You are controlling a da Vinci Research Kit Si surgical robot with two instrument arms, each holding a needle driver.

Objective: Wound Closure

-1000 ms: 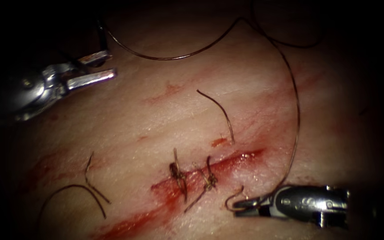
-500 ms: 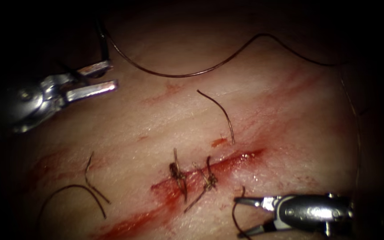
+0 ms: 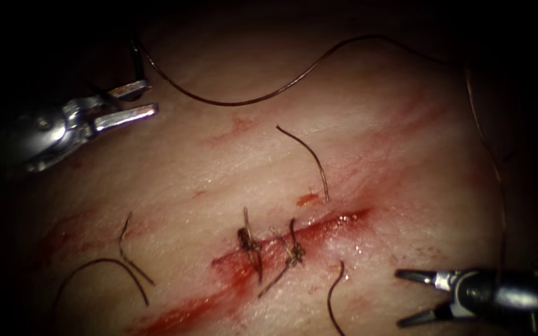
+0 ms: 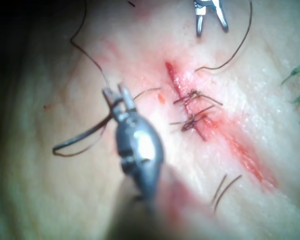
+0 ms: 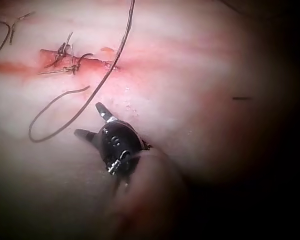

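Right tool (image 3: pixel 409 297), jaws apart, holding nothing, right of the cut (image 3: pixel 294 246); left tool (image 3: pixel 141 99) clamped on needle (image 4: pixel 82 137) above tissue (image 3: pixel 219 168), thread (image 3: pixel 250 99) trailing.

Endoscope view: we note a pool of light over the middle of the tissue (image 3: pixel 356 149), falling off to black at the top and sides. Wet glints sit on the red fluid (image 3: pixel 344 218), and glare on the left claw (image 3: pixel 151 98). Both wrist views are brighter, shading into deep shadow.
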